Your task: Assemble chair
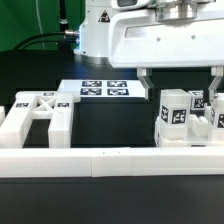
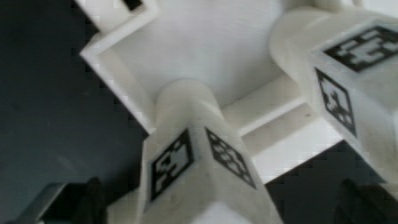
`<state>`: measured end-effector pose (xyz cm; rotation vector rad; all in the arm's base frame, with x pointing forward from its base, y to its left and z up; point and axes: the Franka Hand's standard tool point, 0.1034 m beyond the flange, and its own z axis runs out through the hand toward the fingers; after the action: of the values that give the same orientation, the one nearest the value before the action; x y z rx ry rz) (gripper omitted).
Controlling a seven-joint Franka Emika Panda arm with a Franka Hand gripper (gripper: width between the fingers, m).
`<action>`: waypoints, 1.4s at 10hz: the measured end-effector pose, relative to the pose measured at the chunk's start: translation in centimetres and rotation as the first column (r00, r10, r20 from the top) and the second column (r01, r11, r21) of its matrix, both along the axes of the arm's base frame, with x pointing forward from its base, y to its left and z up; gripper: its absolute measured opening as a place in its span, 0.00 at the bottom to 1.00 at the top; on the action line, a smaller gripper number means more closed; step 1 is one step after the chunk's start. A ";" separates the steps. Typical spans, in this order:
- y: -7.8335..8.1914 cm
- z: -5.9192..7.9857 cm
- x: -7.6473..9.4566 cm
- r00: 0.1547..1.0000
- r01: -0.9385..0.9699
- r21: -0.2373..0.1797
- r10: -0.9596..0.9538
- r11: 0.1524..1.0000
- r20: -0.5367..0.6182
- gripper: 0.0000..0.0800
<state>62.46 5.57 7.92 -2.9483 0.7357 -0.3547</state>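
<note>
Two chair legs (image 2: 189,150) stand upright directly beneath the hand (image 1: 180,84); long axes vertical, pointing at it; hand released, spread wide, gripping nothing.

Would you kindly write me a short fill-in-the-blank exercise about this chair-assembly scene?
1. The table under the parts is ___ in colour.
2. The gripper hangs over the chair parts on the exterior view's ___ side.
3. The gripper is ___, its fingers far apart.
4. The wrist view shows ___ tagged square legs close up.

Missing words: black; right; open; two.
</note>
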 end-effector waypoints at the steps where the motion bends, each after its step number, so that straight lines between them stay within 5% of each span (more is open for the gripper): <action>1: -0.1 -0.1 0.0 0.997 -0.083 -0.022 0.083 0.996 -0.002 0.81; 8: -0.7 -0.2 0.0 0.863 -0.503 -0.148 0.503 0.851 -0.041 0.76; 10: -0.7 -0.2 0.0 0.869 -0.494 -0.146 0.493 0.857 -0.040 0.40; 14: -0.7 -0.2 0.0 0.909 -0.415 -0.126 0.415 0.901 -0.030 0.36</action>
<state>62.45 4.87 7.70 -3.1145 0.0682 -0.3724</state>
